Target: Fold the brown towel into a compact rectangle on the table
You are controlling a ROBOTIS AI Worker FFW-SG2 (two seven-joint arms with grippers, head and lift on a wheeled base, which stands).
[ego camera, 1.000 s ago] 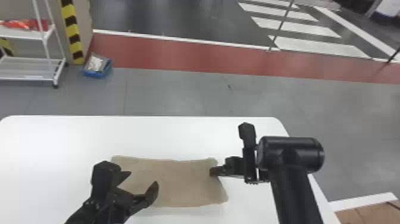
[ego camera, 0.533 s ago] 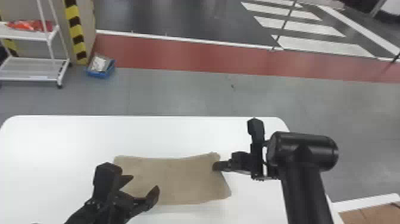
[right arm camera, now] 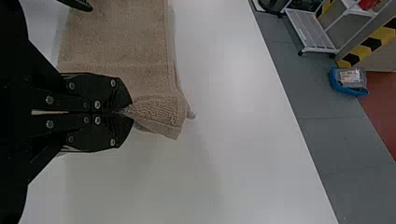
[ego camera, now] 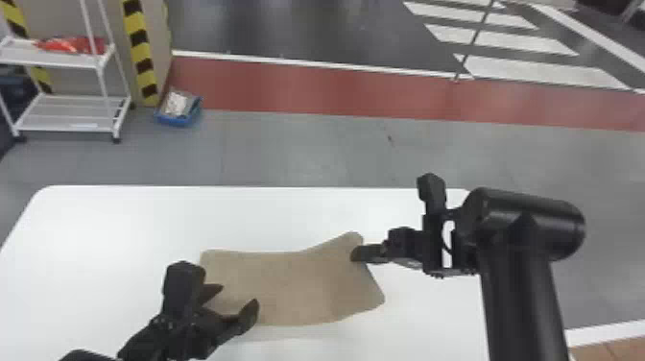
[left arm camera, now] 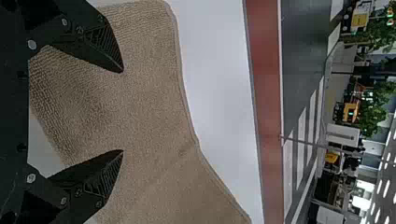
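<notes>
Beyond the table spreads a grey floor point(ego camera: 288, 149), crossed by a red band point(ego camera: 288, 91), with white stripes point(ego camera: 542, 71) on the darker ground farther off. The white table point(ego camera: 120, 225) fills the near part of the head view. At the far left stands a white 2-shelf cart point(ego camera: 53, 58) on casters, red things point(ego camera: 67, 45) on its upper shelf, with a black-and-yellow striped post point(ego camera: 139, 53) beside it. Near the post, a blue bin point(ego camera: 177, 120) sits on the floor with a pale packet inside.

2 grippers stand in the way of a full look at the towel. The left gripper point(ego camera: 237, 296) is over its left end, 2 fingers wide apart, hiding part of the near left side. The right gripper point(ego camera: 356, 253) comes in from the right, 2 fingers pressed together on the towel by its far right corner.

The brown towel point(ego camera: 292, 283) lies on the table between them, a broad strip longer from left to right than from front to back. Its far edge runs nearly straight, then climbs towards the held end; the near right corner is rounded. A stitched hem follows the edge. At the grip the cloth is gathered into a ribbed, creased flap, with a tiny tab point(right arm camera: 190, 114) poking out.
</notes>
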